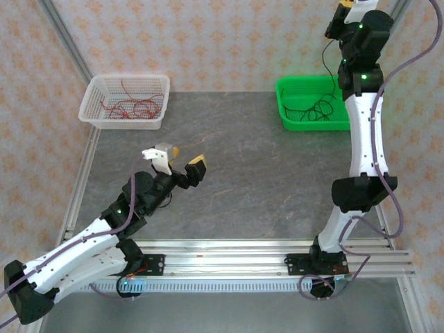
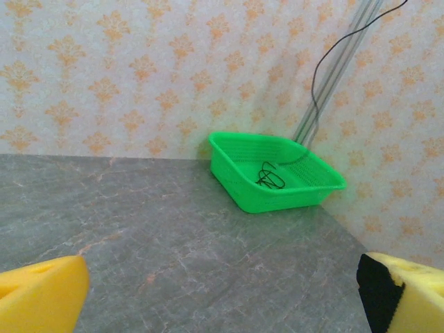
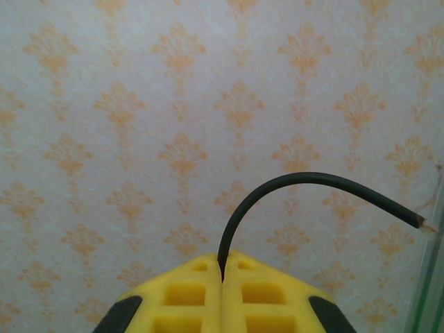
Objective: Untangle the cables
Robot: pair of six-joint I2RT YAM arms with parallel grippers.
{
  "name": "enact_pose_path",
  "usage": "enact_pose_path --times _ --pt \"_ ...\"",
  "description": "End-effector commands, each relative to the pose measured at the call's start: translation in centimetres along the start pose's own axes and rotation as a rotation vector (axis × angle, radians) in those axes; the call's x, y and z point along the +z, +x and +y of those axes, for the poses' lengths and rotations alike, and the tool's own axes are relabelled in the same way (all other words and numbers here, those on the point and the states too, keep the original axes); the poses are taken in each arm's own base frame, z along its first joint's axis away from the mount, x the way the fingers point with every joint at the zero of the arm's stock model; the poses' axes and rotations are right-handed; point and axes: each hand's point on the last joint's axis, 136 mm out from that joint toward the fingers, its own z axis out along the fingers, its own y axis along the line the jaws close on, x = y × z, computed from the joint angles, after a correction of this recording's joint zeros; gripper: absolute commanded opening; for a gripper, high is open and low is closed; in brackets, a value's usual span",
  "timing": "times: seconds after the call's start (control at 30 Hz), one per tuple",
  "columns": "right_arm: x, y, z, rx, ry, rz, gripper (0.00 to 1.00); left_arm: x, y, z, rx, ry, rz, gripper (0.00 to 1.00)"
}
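Pinching 1 black cable (image 3: pixel 277 182) between fingers pressed together, the right gripper (image 3: pixel 222 267) hangs above the green basket (image 1: pixel 312 125); the strand drops below the fingers, seemingly into it; the left gripper (image 1: pixel 179 161) gapes wide, empty; red cables (image 1: pixel 132 107) lie beyond its fingers in the white basket (image 1: pixel 118 123).

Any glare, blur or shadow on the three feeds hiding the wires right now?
Top external: even light, no glare; red cables and black cables sharp but hair-thin. Left wrist: green basket crisp, near fingertips soft. Right wrist: black cable sharp against slightly soft wallpaper.
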Motion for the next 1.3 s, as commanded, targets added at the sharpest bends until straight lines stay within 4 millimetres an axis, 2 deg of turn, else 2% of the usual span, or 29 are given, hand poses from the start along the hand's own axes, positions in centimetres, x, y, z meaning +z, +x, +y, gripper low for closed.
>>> enact_pose_path --times 0.0,0.1,0.23,0.33,0.53,0.67,0.77,0.87,0.97,1.13,1.27 --pt "1.4 -0.3 -0.7 0.014 -0.016 -0.041 0.0 -0.6 -1.3 0.5 -0.021 -0.028 -0.03 0.99" --pt "3.9 4.4 -0.8 0.005 -0.021 0.048 0.0 -0.9 -1.6 0.7 -0.022 -0.041 -0.037 0.99" --pt "6.5 13.1 -0.7 0.009 -0.025 0.213 0.0 -1.0 -2.1 1.0 -0.023 -0.063 -0.048 0.99" --pt "7.5 19.0 -0.9 0.016 -0.006 0.317 0.0 -1.1 -2.8 1.0 -0.014 -0.079 -0.052 0.99" --pt "7.9 28.0 -2.1 0.038 0.078 0.504 0.0 -1.3 -3.8 1.5 0.006 -0.121 -0.062 0.99" --pt "7.4 34.0 -3.2 0.068 0.152 0.646 0.0 -1.3 -3.8 1.8 0.011 -0.141 -0.063 0.99" --pt "6.7 38.2 -3.1 0.092 0.16 0.741 0.0 -1.2 -3.7 1.9 0.013 -0.146 -0.06 0.99" --pt "6.0 41.7 -2.8 0.122 0.159 0.817 0.0 -1.1 -3.5 1.9 0.014 -0.148 -0.054 0.99" --pt "5.5 44.1 -2.6 0.149 0.156 0.863 0.0 -1.1 -3.3 2.1 0.019 -0.157 -0.048 0.99" --pt "5.1 46.3 -2.5 0.172 0.165 0.905 0.0 -0.9 -2.7 2.6 0.027 -0.183 -0.029 0.99" --pt "5.1 46.7 -2.3 0.186 0.159 0.912 0.0 -0.9 -2.6 2.9 0.028 -0.202 -0.026 0.99"
